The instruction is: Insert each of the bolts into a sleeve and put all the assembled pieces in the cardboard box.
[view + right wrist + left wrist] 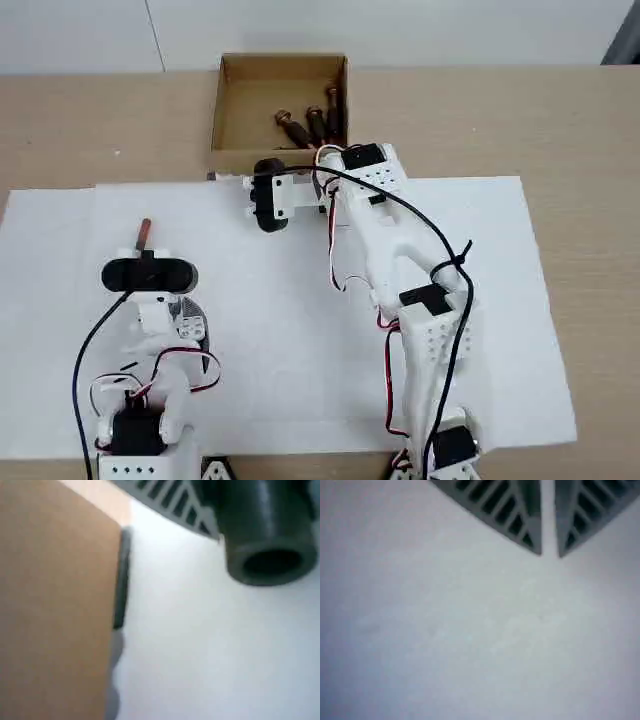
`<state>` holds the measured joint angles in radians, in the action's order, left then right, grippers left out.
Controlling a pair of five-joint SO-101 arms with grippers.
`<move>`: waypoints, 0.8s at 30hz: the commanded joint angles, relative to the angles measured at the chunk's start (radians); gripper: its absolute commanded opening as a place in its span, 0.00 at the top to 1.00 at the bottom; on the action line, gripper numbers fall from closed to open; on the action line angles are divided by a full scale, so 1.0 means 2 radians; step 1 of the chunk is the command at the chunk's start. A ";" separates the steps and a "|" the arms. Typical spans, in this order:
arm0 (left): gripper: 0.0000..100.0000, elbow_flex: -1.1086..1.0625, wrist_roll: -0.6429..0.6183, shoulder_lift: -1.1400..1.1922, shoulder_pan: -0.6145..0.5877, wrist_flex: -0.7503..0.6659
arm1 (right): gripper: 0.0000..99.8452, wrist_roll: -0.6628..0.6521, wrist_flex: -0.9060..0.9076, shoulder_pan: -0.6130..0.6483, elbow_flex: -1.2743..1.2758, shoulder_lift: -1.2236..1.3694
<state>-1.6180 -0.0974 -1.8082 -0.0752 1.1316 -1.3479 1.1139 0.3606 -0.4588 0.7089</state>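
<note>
The right arm stretches far forward. Its gripper [266,203] is beside the cardboard box [250,100], with the fingers clamped on a dark sleeve [270,545] whose open end sticks out past them. The left arm is folded, and its gripper [550,552] points down at the white paper [300,330]. Its fingers are pinched to a thin slit with nothing between them. A bolt [145,232] lies just beyond them.

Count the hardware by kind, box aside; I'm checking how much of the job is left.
Assembled pieces in the cardboard box: 3
Loose bolt: 1
Empty sleeve: 1
Total: 5
</note>
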 commanded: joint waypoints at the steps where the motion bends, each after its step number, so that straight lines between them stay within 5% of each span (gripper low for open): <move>1: 0.99 0.005 -0.003 -0.004 -0.003 0.001 | 0.99 -0.004 -0.007 0.016 -0.002 0.007; 7: 0.99 0.005 -0.003 -0.004 -0.003 0.001 | 0.99 0.016 0.010 0.021 -0.023 -0.017; 24: 0.99 0.005 -0.003 -0.004 -0.003 0.000 | 0.99 0.298 0.155 0.031 -0.082 -0.163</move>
<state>-1.6180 -0.0974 -1.8082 -0.0752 1.1316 -0.8493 1.3825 0.4204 -0.5692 0.5017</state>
